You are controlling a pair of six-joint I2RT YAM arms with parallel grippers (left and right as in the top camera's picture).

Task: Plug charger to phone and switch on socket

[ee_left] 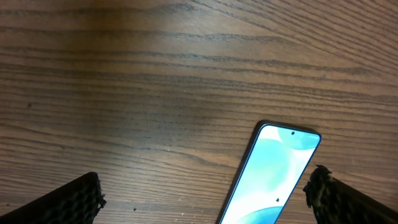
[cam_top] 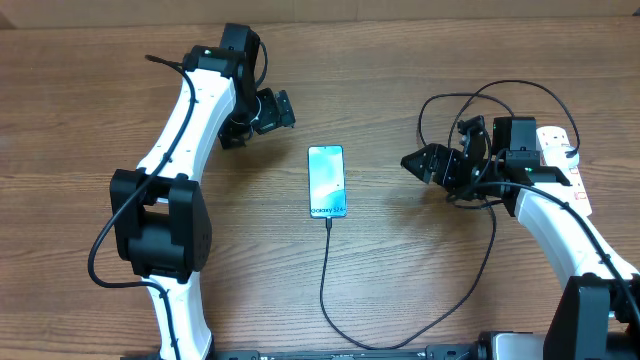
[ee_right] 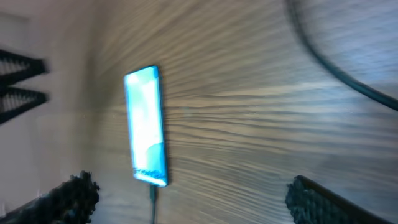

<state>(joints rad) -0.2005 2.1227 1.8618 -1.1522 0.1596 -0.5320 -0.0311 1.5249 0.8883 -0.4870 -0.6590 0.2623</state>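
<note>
i logged 1 phone (cam_top: 326, 181) lying flat near the middle of the wooden table (cam_top: 60, 120), screen lit cyan, long side running top to bottom in the overhead view. 1 charger (cam_top: 323, 270), a thin black cable, met the phone's lower short edge with its tip appearing seated there. from there it ran toward the table's front edge, swung right and climbed in wide loops to the right arm. 1 socket (cam_top: 555, 140), a white strip at the far right, lay mostly under the right arm; i could not read its switches. the left gripper (cam_top: 283, 110) hung up-left of the phone, apart from it. its fingers (ee_left: 74, 202) were spread wide in the left wrist view, the phone's upper end on the table between them, holding nothing. the right gripper (cam_top: 418, 162) sat right of the phone, pointing at it, well clear. its blurred wrist view showed the 2 fingers (ee_right: 326, 202) set wide apart, empty.
</note>
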